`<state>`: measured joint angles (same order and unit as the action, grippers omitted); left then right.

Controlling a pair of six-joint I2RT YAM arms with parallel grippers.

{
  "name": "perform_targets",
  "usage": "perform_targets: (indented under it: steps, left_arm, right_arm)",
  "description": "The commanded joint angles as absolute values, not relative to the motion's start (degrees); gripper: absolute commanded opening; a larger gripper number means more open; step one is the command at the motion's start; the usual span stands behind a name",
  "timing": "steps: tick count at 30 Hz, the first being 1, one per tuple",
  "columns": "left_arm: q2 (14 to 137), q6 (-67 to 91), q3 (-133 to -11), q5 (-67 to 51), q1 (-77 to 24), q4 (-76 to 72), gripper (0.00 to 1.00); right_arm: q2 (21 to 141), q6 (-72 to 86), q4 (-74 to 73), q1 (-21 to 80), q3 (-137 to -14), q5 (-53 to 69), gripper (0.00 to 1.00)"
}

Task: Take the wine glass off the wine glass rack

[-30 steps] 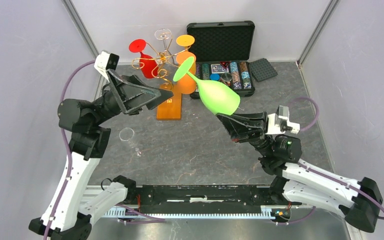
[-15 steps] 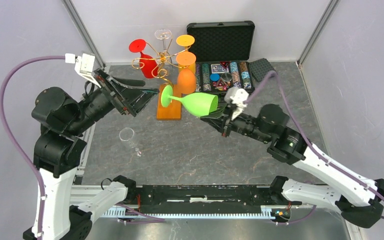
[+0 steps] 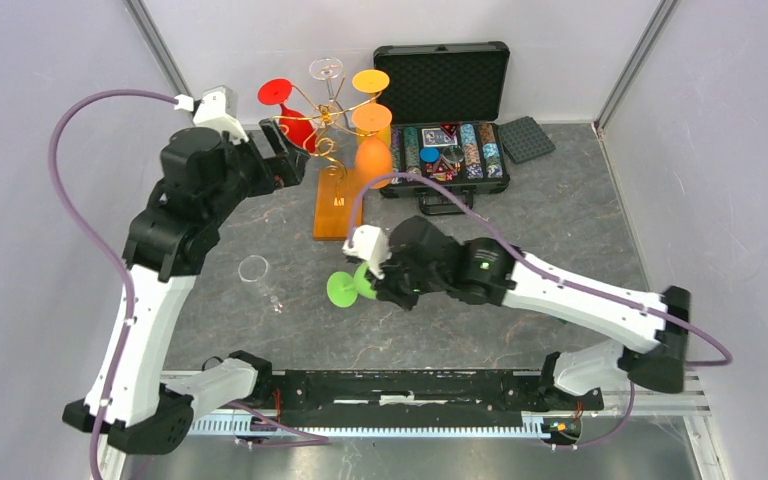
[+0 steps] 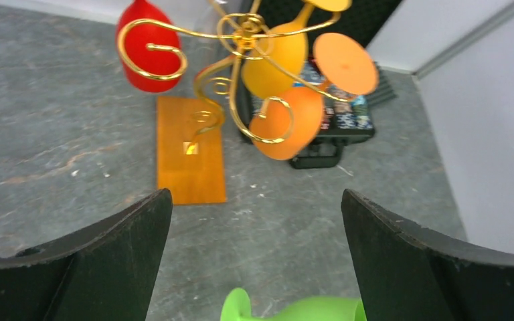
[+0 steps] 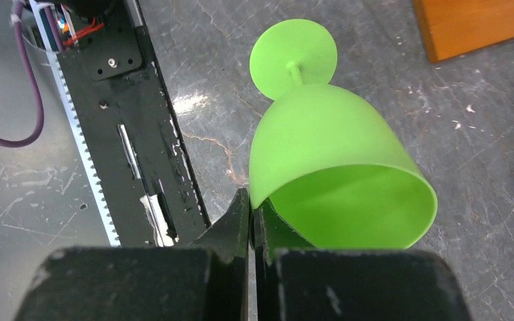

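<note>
The green wine glass [image 5: 328,154] lies on its side low over the table, foot [image 3: 343,290] pointing left. My right gripper [image 5: 251,210] is shut on its rim, one finger inside the bowl and one outside. Whether the glass touches the table I cannot tell. The wine glass rack [image 3: 325,115], golden wire on an orange wooden base [image 3: 338,205], stands at the back. It carries a red glass [image 3: 295,125], orange glasses [image 3: 373,155] and a clear one [image 3: 326,70]. My left gripper [image 4: 254,194] is open, raised beside the rack [image 4: 241,40] and holding nothing.
An open black chip case [image 3: 450,110] stands right of the rack, with a black pad [image 3: 526,138] beside it. A clear glass [image 3: 255,270] lies on the table at the left. The black rail [image 3: 400,395] runs along the near edge.
My right arm has swung the green glass down and left, from above the rack's base to low over the table's middle. My left arm has turned toward the rack, its jaws staying open.
</note>
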<state>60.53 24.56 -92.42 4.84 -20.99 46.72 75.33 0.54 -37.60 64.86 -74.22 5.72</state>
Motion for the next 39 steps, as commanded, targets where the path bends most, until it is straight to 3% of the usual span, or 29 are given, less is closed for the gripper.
perform_targets:
  steps: [1, 12, 20, 26, 32, 39]
  left_arm:
    - [61.71, 22.49, -92.13, 15.10, -20.40, 43.78, 1.00]
    - [62.55, 20.33, -96.76, 28.66, -19.49, 41.48, 1.00]
    - [64.59, 18.99, -96.97, 27.88, -19.39, 43.19, 1.00]
    - [65.83, 18.59, -96.54, 25.08, -19.42, 43.85, 1.00]
    - [66.19, 18.54, -95.67, 24.35, -19.30, 43.81, 1.00]
    - [66.19, 18.12, -95.72, 24.02, -19.00, 43.86, 1.00]
  right_arm:
    - [83.07, -1.71, -44.89, 68.70, -83.23, 0.79, 0.00]
    - [103.40, -2.14, -56.33, 72.58, -100.10, -5.05, 0.00]
    - [109.73, -3.95, -63.53, 73.18, -108.94, -5.92, 0.00]
    - [111.33, -4.30, -63.98, 73.48, -109.32, -6.19, 0.10]
    - [114.48, -4.39, -63.99, 73.61, -111.11, -6.87, 0.13]
    - [115.24, -3.19, -59.96, 73.65, -112.78, -6.51, 0.27]
